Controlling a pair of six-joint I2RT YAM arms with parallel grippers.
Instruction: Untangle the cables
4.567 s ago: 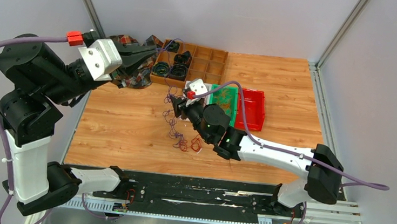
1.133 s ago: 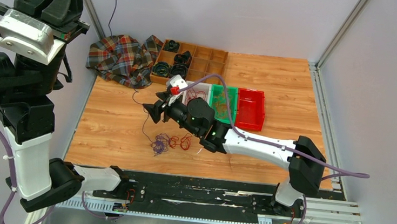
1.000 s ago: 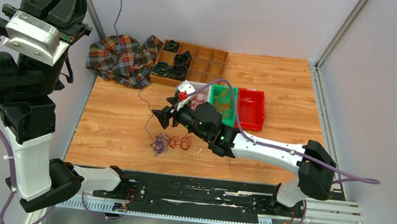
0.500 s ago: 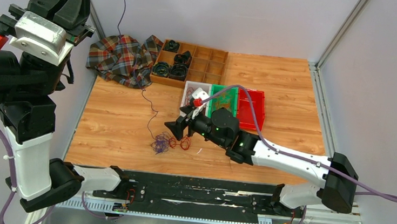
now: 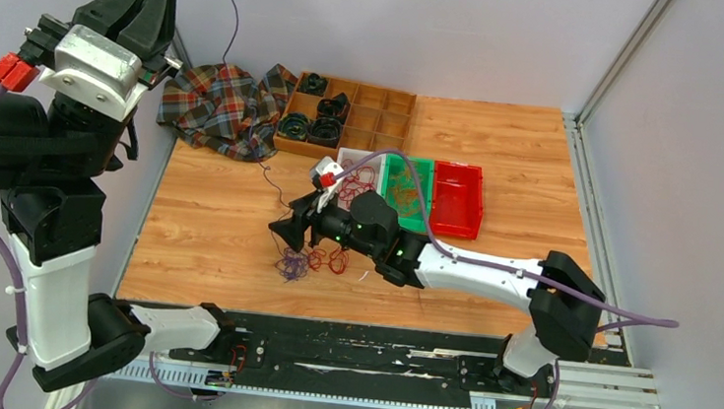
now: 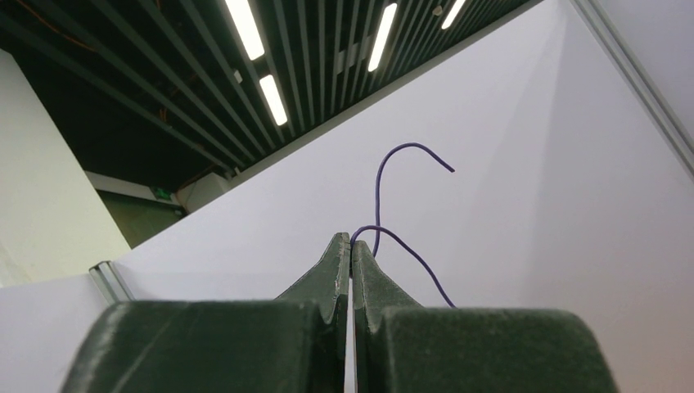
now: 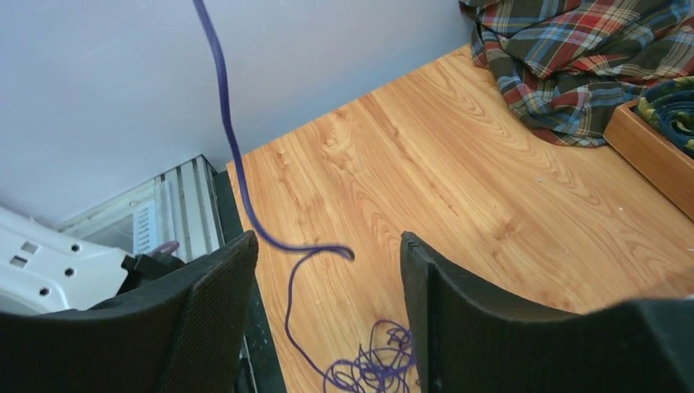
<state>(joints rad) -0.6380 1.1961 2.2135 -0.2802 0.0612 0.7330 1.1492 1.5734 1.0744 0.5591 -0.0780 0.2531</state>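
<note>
We're only partway through this one, we'd say. The left gripper (image 6: 350, 246) is up high, clamped shut on the purple cable (image 6: 378, 196). That cable runs down to the table and into the tangle (image 5: 312, 258), so it's not free yet. The red cables (image 5: 338, 259) look bunched up in the same clump. The right gripper (image 7: 327, 246) is spread wide and holding nothing, low beside the clump. In its wrist view the purple strand drops across the gap between its fingers.

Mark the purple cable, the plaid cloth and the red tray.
purple cable (image 7: 229, 123): right wrist view, hanging stretch.
plaid cloth (image 5: 218, 108): top external view, middle.
red tray (image 5: 459, 198): top external view, bare floor.
</note>
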